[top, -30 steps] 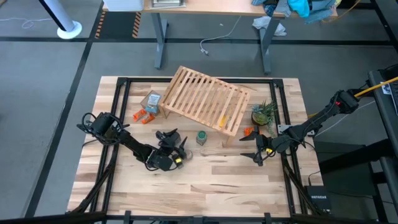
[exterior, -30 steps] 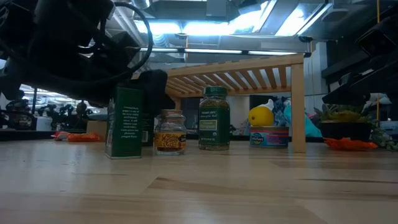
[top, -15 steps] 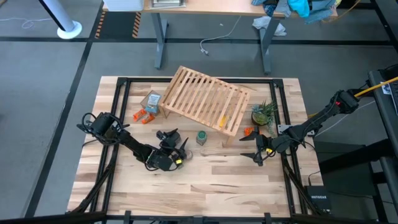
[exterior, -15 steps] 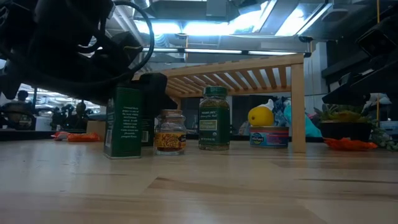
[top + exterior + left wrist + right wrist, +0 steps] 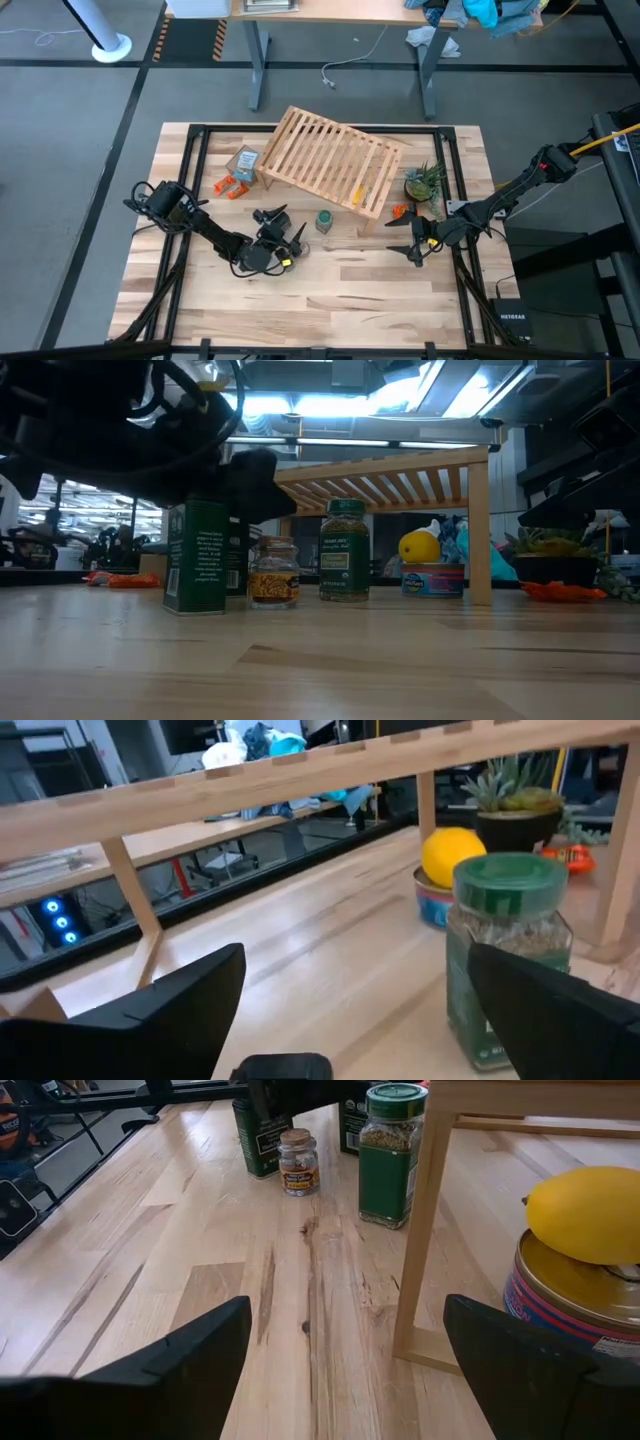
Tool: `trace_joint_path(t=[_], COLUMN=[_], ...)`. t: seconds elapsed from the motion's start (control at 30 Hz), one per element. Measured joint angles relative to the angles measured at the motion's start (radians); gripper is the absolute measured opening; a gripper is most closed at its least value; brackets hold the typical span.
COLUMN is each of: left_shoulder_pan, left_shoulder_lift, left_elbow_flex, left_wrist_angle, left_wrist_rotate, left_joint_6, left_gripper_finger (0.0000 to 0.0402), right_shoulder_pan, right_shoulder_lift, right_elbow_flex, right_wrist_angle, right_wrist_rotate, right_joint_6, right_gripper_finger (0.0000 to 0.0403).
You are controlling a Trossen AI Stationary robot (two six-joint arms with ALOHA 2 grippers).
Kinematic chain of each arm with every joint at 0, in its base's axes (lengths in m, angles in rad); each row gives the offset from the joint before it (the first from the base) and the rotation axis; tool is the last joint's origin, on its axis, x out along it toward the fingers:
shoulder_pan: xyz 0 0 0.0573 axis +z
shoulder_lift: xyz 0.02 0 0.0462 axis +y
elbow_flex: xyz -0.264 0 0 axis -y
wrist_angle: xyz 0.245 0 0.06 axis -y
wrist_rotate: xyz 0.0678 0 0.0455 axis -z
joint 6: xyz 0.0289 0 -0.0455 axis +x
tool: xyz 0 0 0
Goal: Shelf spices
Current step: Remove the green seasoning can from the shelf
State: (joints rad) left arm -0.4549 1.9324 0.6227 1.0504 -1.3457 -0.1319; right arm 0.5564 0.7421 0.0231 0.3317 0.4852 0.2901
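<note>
Four jars stand in a loose cluster left of centre in the low view: a dark green squarish tin (image 5: 196, 557) at the front, a second dark one behind it that we can barely make out, the tiny clear glass jar (image 5: 273, 572) and the green round jar (image 5: 344, 550). All of them sit on the tabletop (image 5: 340, 290) in front of the slatted shelf (image 5: 333, 158), which fills the upper middle of the high view; none is on the shelf yet.

Compared with a second ago, the left gripper (image 5: 268, 243) has risen slightly in the low view, so that the front tin's top now shows clear beneath it, and in the high view it has hardly shifted. Its jaws stand wide apart in the left wrist view and grip nothing.

We see the right gripper (image 5: 414, 241) unmoved at the right of the high view, near a potted plant (image 5: 424, 181), its fingers spread wide and empty. A lemon (image 5: 587, 1201) rests on a can (image 5: 575, 1309) under the shelf.
</note>
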Motion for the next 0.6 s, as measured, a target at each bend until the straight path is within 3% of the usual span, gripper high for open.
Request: trace_joint_path(t=[0.27,0.6], left_shoulder_pan=[-0.028,-0.169], left_shoulder_lift=[-0.015,-0.16], left_elbow_flex=[0.0,0.0], left_wrist_angle=[0.192,0.221], left_wrist_rotate=[-0.045,-0.033], left_joint_6=[0.188,0.673], left_gripper_finger=[0.0375,0.0375], right_shoulder_pan=[0.0,0.0], right_shoulder_lift=[0.0,0.0], right_elbow_flex=[0.0,0.0], right_wrist_angle=[0.0,0.0], right_wrist_rotate=[0.0,0.0], right_joint_6=[0.0,0.0], right_gripper_finger=[0.0337,0.0337])
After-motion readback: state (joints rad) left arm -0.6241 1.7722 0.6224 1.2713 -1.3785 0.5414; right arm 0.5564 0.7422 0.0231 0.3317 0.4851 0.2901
